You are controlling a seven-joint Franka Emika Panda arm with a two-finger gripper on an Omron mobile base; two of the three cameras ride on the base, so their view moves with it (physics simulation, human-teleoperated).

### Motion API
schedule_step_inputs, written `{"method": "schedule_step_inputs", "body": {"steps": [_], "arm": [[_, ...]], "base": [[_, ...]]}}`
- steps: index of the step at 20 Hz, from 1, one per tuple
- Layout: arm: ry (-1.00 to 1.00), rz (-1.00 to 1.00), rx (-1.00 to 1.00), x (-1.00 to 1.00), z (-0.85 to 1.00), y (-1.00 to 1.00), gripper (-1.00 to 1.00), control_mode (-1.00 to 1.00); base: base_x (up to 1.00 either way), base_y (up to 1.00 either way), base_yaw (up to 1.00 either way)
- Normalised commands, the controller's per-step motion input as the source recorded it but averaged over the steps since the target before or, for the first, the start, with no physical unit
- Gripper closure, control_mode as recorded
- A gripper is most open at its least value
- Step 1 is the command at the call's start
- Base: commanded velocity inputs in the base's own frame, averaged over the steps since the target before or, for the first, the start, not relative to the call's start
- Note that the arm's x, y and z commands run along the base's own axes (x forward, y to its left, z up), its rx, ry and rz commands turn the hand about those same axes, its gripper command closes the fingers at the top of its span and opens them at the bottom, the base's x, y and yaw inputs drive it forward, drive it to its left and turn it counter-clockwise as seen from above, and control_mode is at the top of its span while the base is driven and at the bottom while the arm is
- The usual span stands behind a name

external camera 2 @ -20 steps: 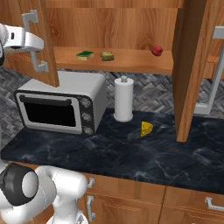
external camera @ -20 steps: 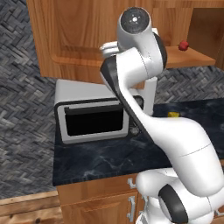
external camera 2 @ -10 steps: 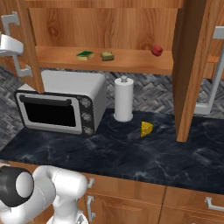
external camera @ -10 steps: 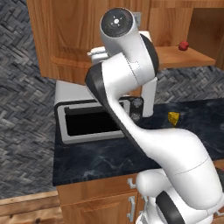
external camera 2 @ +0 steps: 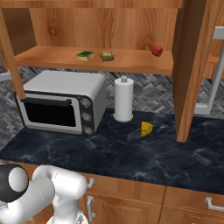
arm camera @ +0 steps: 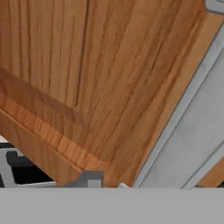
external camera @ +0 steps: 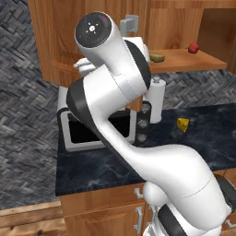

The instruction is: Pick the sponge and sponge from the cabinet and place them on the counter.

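Cabinet (external camera 2: 188, 65) stands open, both panelled doors swung out; inner wooden shelf (external camera 2: 131, 61) exposed above the counter (external camera 2: 131, 153). On the shelf, toward its left half: green-topped sponge (external camera 2: 85, 55), and just to its right, close but apart, the olive-yellow sponge (external camera 2: 107, 55). The olive one also shows in the left base view (external camera: 157, 58), partly behind the arm. Small red fruit (external camera 2: 157, 50) sits farther right on the same shelf, well apart from both sponges. Below, on the dark marbled counter: silver microwave (external camera 2: 61, 105) at left, paper towel roll (external camera 2: 124, 99) upright just right of it, yellow cheese wedge (external camera 2: 147, 128) near the roll, a little nearer the front edge. Wooden drawer fronts (external camera 2: 131, 201) with small silver handles run under the counter. Arm (external camera: 115, 92) rises high in the left base view, its upper joints in front of the left cabinet door. Hand view looks close onto that door's wood panel (arm camera: 87, 78), with a silver bar handle (arm camera: 183, 127) running diagonally at right. Finger tips hidden; cannot tell whether the claw is parted or closed, and nothing is seen held.
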Motion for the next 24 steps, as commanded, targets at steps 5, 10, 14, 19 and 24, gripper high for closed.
{"method": "schedule_step_inputs", "body": {"steps": [5,10,14,19,24], "arm": [[-0.02,-0.10,-0.04,-0.41,0.15,-0.11,-1.00,-1.00],[-0.06,-0.12,0.00,-0.33,0.27,-0.06,-1.00,-1.00],[-0.04,-0.02,0.00,-0.52,0.11,-0.03,-1.00,-1.00],[-0.01,0.00,0.11,-0.52,0.01,-0.50,-1.00,-1.00],[-0.02,0.00,0.21,-0.45,0.01,-0.75,-1.00,-1.00]], "base": [[0.00,0.00,0.00],[0.00,0.00,0.00],[0.00,0.00,0.00],[0.00,0.00,0.00],[0.00,0.00,0.00]]}}
